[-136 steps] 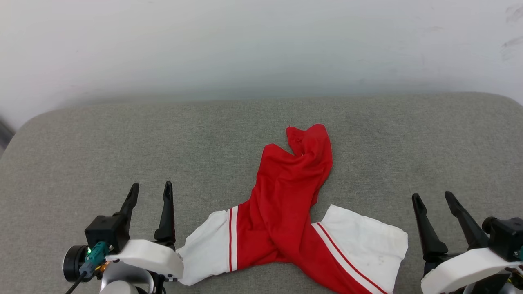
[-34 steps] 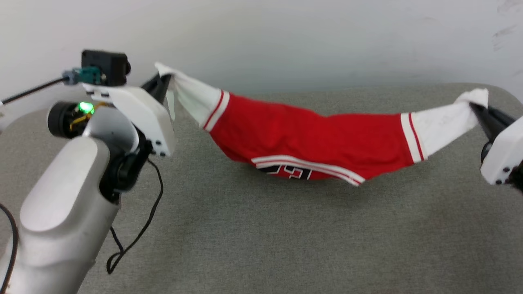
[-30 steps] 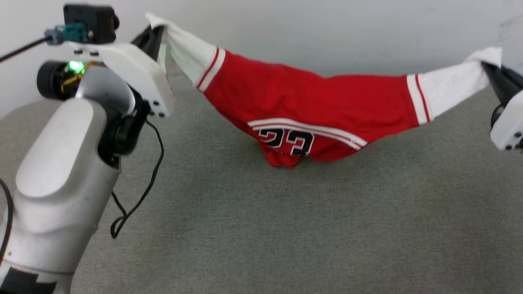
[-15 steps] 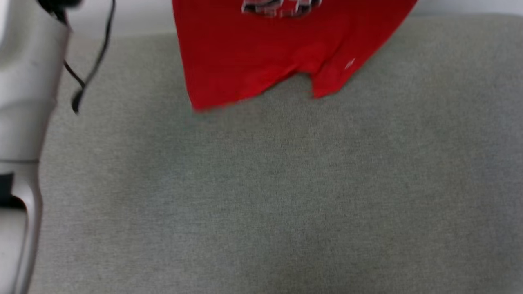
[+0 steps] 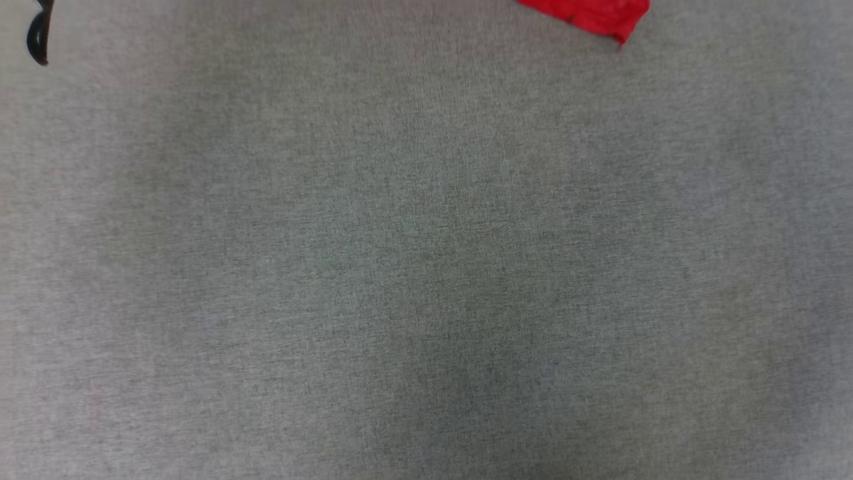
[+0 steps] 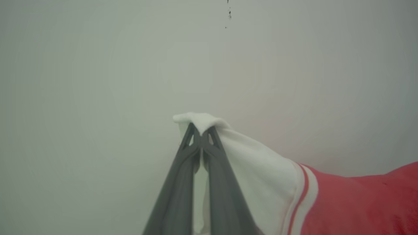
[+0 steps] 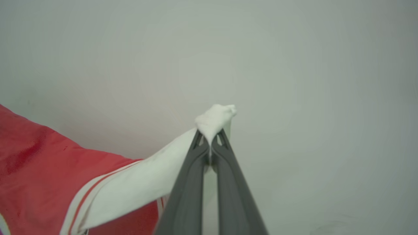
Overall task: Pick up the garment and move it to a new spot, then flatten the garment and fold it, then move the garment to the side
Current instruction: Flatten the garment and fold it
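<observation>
Left claw (image 6: 202,134) and right claw (image 7: 210,137) are each clamped shut on a white sleeve tip of the garment (image 6: 359,202), which hangs stretched between them. A second ago it sagged onto the grey worktop (image 5: 426,267). Now one red corner shows at the far edge, apparently lifted clear. The pickup looks done, and moving it comes next.

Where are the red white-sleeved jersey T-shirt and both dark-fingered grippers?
red white-sleeved jersey T-shirt (image 6: 359,202): left wrist view, red body.
left gripper (image 6: 201,133): left wrist view, between closed fingertips.
right gripper (image 7: 210,134): right wrist view, between closed fingertips.
</observation>
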`<state>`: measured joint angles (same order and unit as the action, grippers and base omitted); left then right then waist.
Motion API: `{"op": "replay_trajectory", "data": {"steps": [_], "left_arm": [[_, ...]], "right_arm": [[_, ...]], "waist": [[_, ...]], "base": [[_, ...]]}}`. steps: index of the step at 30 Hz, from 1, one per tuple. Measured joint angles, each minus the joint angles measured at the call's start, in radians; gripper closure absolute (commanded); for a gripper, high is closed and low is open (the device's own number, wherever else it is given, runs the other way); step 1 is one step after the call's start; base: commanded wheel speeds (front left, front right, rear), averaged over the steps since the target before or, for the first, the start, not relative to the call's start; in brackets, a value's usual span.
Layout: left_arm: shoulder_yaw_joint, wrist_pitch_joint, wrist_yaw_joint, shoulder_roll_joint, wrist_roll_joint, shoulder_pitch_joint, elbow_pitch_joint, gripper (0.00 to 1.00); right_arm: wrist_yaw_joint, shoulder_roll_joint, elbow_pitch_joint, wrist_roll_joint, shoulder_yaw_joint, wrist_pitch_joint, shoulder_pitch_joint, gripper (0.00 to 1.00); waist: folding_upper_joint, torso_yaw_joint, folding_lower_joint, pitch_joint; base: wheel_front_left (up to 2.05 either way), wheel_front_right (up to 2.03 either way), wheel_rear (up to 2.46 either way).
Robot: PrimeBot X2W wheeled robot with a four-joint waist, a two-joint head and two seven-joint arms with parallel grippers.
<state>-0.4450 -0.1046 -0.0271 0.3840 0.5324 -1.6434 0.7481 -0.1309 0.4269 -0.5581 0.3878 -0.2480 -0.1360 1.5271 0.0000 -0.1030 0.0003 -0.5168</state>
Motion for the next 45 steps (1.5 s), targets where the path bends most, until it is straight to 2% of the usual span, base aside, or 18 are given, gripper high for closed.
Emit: {"op": "replay_trajectory", "data": {"steps": [13,18,23,31,36,45], "left_arm": [[-0.003,-0.064,0.019,-0.031,0.02,-0.009,0.156,1.0],[0.009,-0.101,0.037,-0.049,0.048,0.042,0.235,1.0],[0.033,-0.133,0.074,-0.076,0.094,0.138,0.305,1.0],[0.064,-0.155,0.124,-0.094,0.137,0.4,0.336,1.0],[0.129,-0.156,0.132,-0.087,0.148,0.621,0.246,1.0],[0.212,-0.157,0.086,-0.07,0.094,1.033,0.035,1.0]], "right_arm": [[0.0,-0.058,-0.191,0.083,-0.135,0.103,0.071,1.0],[0.0,-0.083,-0.272,0.136,-0.182,0.141,0.041,1.0],[0.0,-0.09,-0.34,0.201,-0.228,0.168,-0.054,1.0],[0.0,-0.054,-0.366,0.324,-0.312,0.209,-0.324,1.0],[0.0,-0.002,-0.321,0.394,-0.36,0.226,-0.525,1.0],[0.0,0.052,-0.193,0.448,-0.386,0.262,-0.825,1.0]], "waist": [[0.0,0.0,-0.0001,-0.104],[0.0,0.006,-0.0001,-0.085],[0.0,0.017,-0.0002,-0.031],[0.0,0.04,-0.0003,0.1],[0.0,0.058,-0.0003,0.193],[0.0,0.079,-0.0005,0.339]], "base": [[0.0,0.0,0.0],[0.0,0.0,0.0],[0.0,0.0,0.0],[0.0,0.0,0.0],[0.0,0.0,0.0],[0.0,0.0,0.0]]}}
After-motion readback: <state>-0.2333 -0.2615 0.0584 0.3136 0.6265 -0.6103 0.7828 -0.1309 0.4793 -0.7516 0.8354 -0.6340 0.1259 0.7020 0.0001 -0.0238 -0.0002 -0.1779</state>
